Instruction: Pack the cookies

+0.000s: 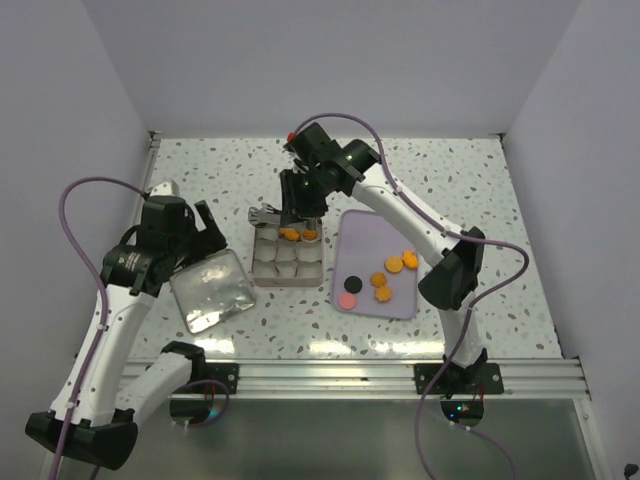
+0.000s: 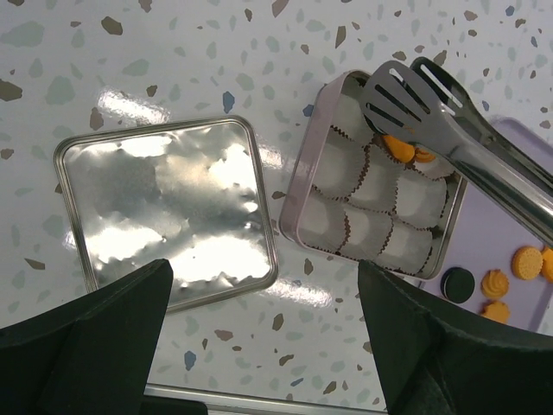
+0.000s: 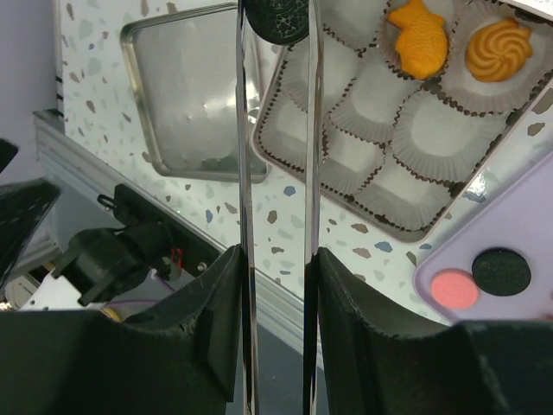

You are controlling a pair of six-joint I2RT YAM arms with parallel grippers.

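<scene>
A pink tin (image 1: 262,272) lined with white paper cups (image 3: 441,130) holds two orange cookies (image 3: 419,39) in its far row. My right gripper (image 3: 276,259) is shut on metal tongs (image 3: 244,164), which pinch a black cookie (image 3: 275,17) over the tin. The tongs also show in the left wrist view (image 2: 449,130). On the purple tray (image 1: 370,232) lie several orange cookies (image 1: 394,264), a black cookie (image 1: 351,283) and a pink cookie (image 1: 347,300). My left gripper (image 2: 268,294) is open and empty, hovering above the lid's far edge.
The tin's silver lid (image 1: 212,290) lies flat left of the tin, under my left arm. An aluminium rail (image 1: 330,375) runs along the table's near edge. White walls close off the back and sides.
</scene>
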